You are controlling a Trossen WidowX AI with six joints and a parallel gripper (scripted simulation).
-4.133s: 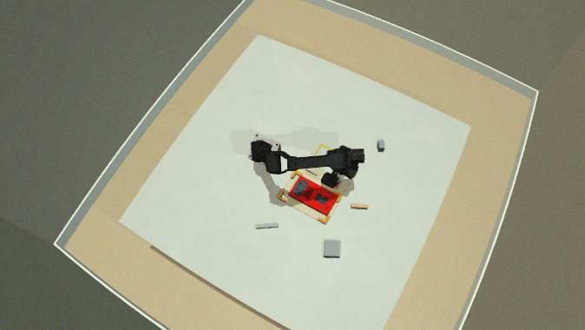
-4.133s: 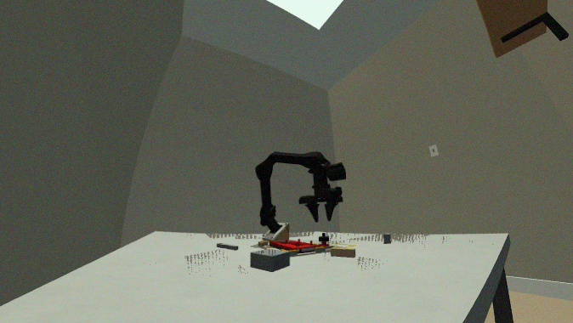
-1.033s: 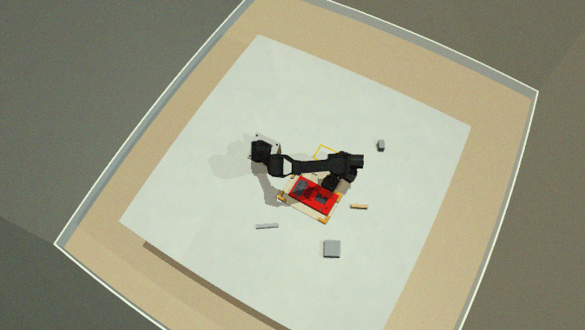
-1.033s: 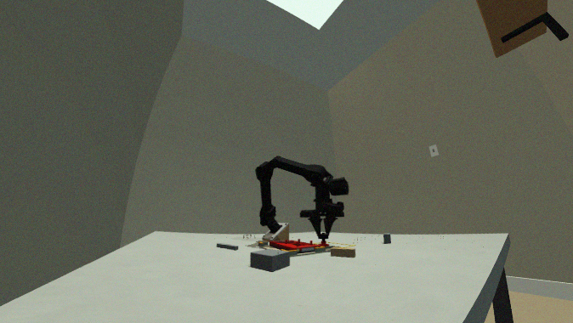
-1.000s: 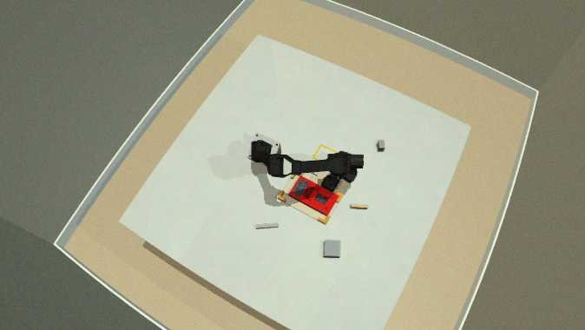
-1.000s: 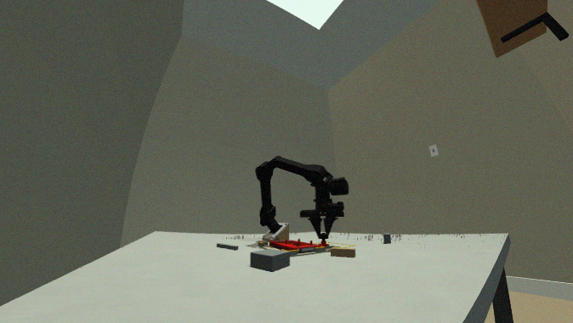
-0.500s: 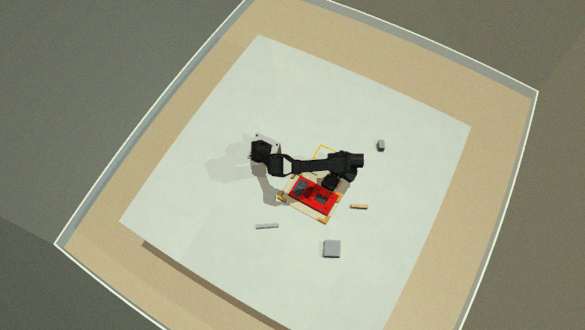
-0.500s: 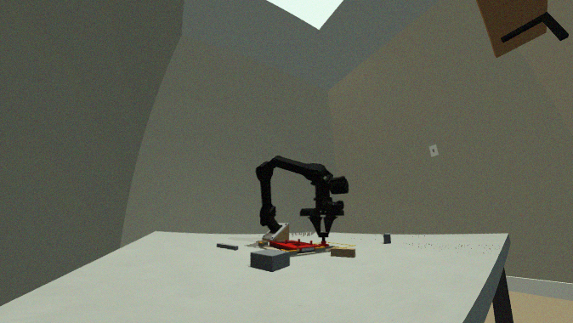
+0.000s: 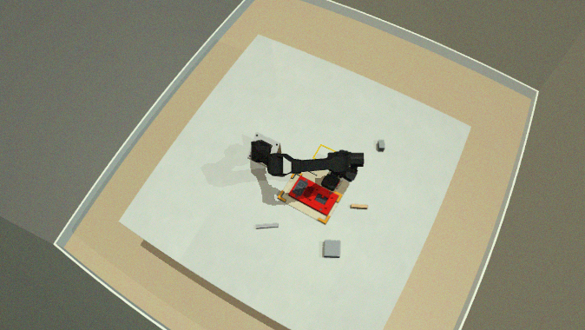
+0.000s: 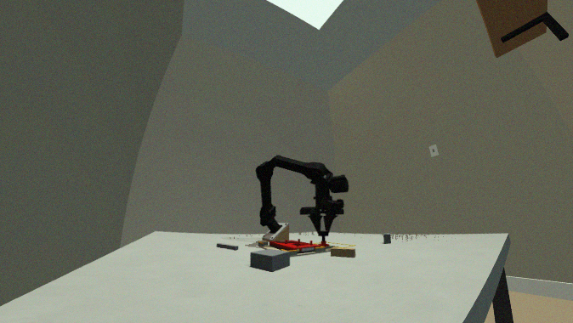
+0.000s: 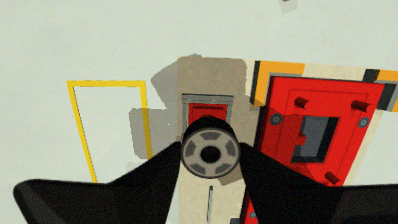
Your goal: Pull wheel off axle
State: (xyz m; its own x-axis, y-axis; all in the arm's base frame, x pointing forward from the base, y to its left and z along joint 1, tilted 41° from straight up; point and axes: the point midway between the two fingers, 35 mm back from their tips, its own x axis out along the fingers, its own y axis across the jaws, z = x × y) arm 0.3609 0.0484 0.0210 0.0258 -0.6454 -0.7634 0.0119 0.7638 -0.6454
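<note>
While the fingers pinch the wheel point(image 11: 210, 152), the yellow-outlined area point(image 11: 107, 125) lies just left, open table inside.

Grey wheel point(image 11: 210, 153) between black claw point(image 11: 210, 165) fingers, yellow-outlined area point(image 11: 107, 127) leftward.

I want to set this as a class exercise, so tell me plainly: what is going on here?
A single black robot arm has its gripper shut on a small grey wheel. The wheel hangs between the fingers, above a small red mount on the tan board beside the red fixture. The yellow-outlined marked area lies on the table to one side, with nothing set inside it yet. The wheel is not yet put down or released.
</note>
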